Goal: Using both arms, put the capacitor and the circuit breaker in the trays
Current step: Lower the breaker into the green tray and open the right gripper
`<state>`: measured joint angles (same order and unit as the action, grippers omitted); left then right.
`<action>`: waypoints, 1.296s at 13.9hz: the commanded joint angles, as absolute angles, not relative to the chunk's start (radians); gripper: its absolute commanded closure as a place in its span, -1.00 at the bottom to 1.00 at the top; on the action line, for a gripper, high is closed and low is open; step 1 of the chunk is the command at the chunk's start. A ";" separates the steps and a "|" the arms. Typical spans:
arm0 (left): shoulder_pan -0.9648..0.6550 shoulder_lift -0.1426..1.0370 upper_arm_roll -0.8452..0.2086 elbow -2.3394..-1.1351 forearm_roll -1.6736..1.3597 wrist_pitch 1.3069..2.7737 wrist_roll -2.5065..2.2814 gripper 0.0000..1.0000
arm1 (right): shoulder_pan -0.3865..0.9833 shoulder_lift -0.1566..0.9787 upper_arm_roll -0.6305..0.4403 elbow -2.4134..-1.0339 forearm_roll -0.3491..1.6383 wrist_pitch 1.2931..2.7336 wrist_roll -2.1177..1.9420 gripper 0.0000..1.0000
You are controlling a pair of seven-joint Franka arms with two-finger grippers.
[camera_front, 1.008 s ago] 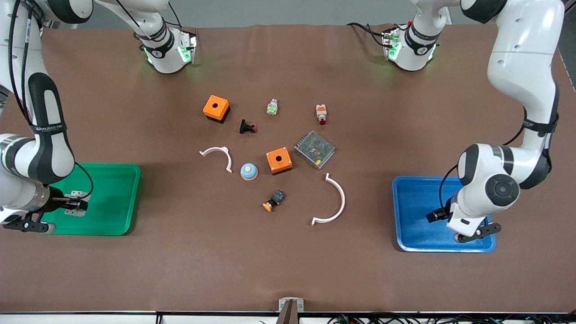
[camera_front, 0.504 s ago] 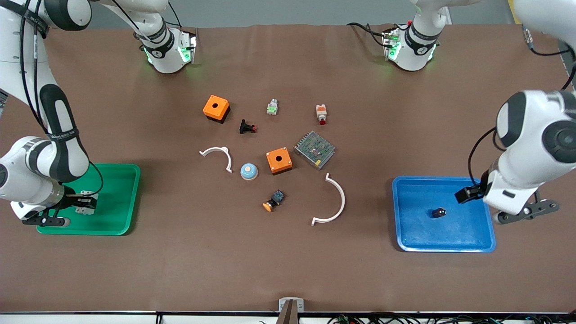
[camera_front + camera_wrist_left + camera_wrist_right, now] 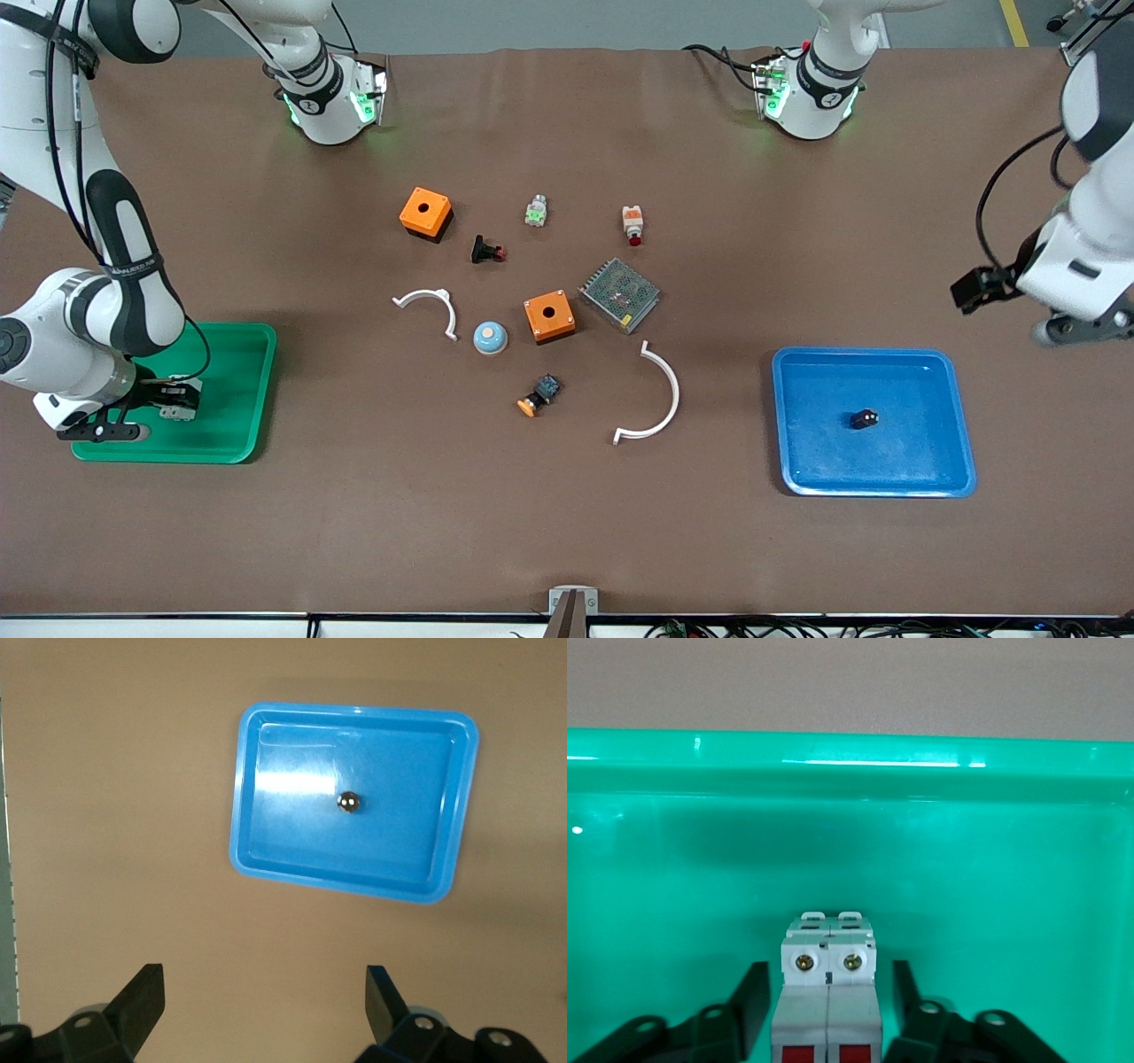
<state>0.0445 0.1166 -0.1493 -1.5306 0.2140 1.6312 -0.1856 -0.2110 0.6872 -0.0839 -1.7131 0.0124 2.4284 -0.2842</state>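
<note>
The capacitor [image 3: 864, 418], a tiny black cylinder, lies alone near the middle of the blue tray [image 3: 939, 478]. It also shows in the left wrist view [image 3: 348, 802] in the blue tray [image 3: 266, 859]. My left gripper [image 3: 1076, 310] is open and empty [image 3: 264, 1010], high over bare table beside the tray at the left arm's end. The circuit breaker [image 3: 830, 961], white-grey with red levers, lies in the green tray [image 3: 850, 762]. My right gripper [image 3: 177, 396] is low over the green tray [image 3: 248, 390]. Its fingers stand open on either side of the breaker [image 3: 831, 1010].
In the table's middle lie two orange boxes [image 3: 425, 213] [image 3: 549, 316], a black push-button [image 3: 487, 251], a metal mesh unit [image 3: 619, 294], two white arcs [image 3: 430, 306] [image 3: 656, 399], a blue dome [image 3: 490, 337], an orange-capped button [image 3: 538, 395] and two small switches [image 3: 535, 213] [image 3: 632, 224].
My left gripper let go of the capacitor in the blue tray, rose and drew back toward the left arm's end. My right gripper shifted slightly toward the table's middle in the green tray.
</note>
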 commanded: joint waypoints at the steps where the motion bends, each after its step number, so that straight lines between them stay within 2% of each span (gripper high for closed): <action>1: 0.096 0.029 -0.150 -1.548 0.117 1.579 -0.085 -1.00 | -0.229 0.667 -0.063 -1.707 0.009 2.424 -0.298 -1.00; 3: 0.118 -0.009 -0.147 -1.560 0.068 1.572 -0.040 -1.00 | -0.222 0.657 -0.061 -1.660 0.009 2.357 -0.299 -1.00; 7: 0.123 -0.032 -0.150 -1.560 0.058 1.528 -0.038 -1.00 | -0.195 0.612 -0.058 -1.491 0.011 2.064 -0.285 -1.00; 14: 0.135 -0.032 -0.146 -1.554 -0.017 1.531 -0.037 -1.00 | -0.071 0.381 -0.058 -1.494 0.014 1.755 -0.085 -1.00; 18: 0.133 -0.034 -0.155 -1.549 -0.012 1.517 -0.049 -1.00 | -0.028 0.278 -0.057 -1.494 0.034 1.634 -0.063 -1.00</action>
